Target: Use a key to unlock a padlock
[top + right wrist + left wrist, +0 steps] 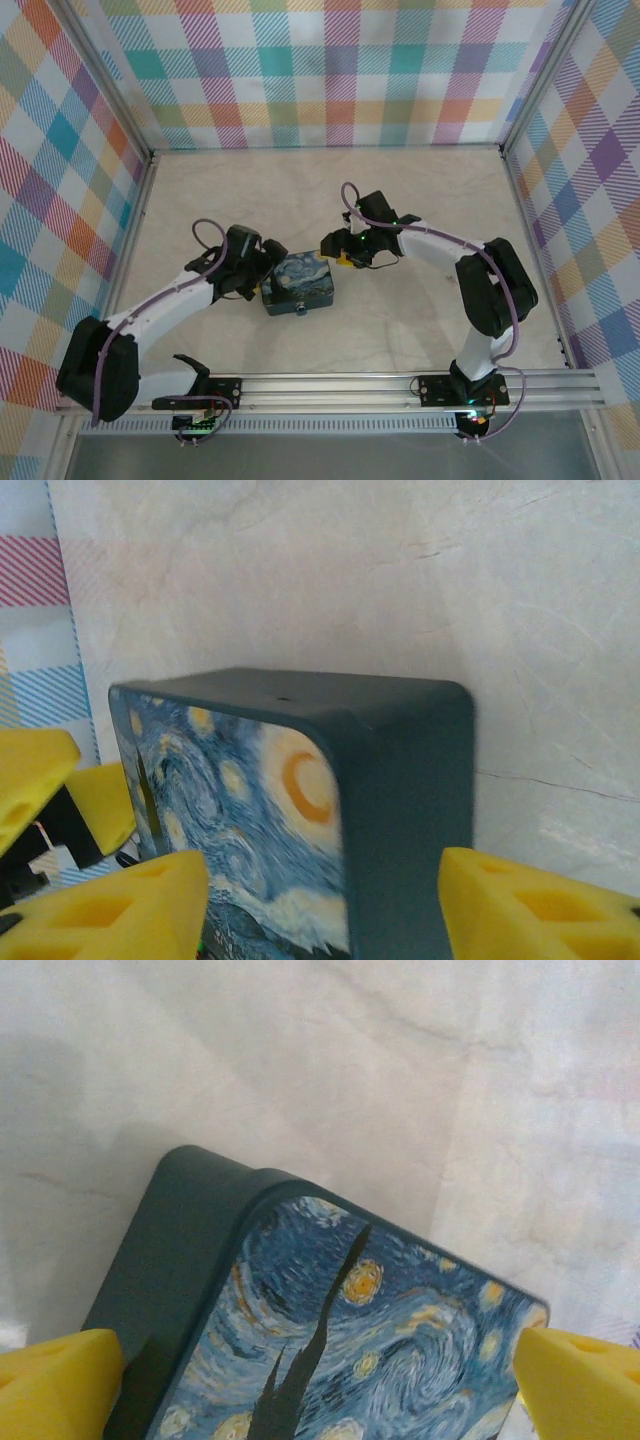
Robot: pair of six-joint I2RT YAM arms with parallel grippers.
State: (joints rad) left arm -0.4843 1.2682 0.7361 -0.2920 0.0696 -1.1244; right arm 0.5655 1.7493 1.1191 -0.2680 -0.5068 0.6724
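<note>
A dark teal box [300,282] with a swirling blue and yellow night-sky lid lies mid-table. My left gripper [268,262] is open at the box's left end, its yellow fingertips [60,1385] spread wide on either side of the lid [380,1340]. My right gripper [338,250] sits at the box's right end. Its jaws straddle the far corner of the box [400,780] with the pads [530,905] still apart from it. The left gripper's yellow fingers [100,800] show beyond the box in the right wrist view. The padlock and the key are out of view.
The pale table [420,190] is ringed by chequered walls [330,70]. A metal rail [400,385] carrying both arm bases runs along the near edge. Open tabletop lies behind and to the right of the box.
</note>
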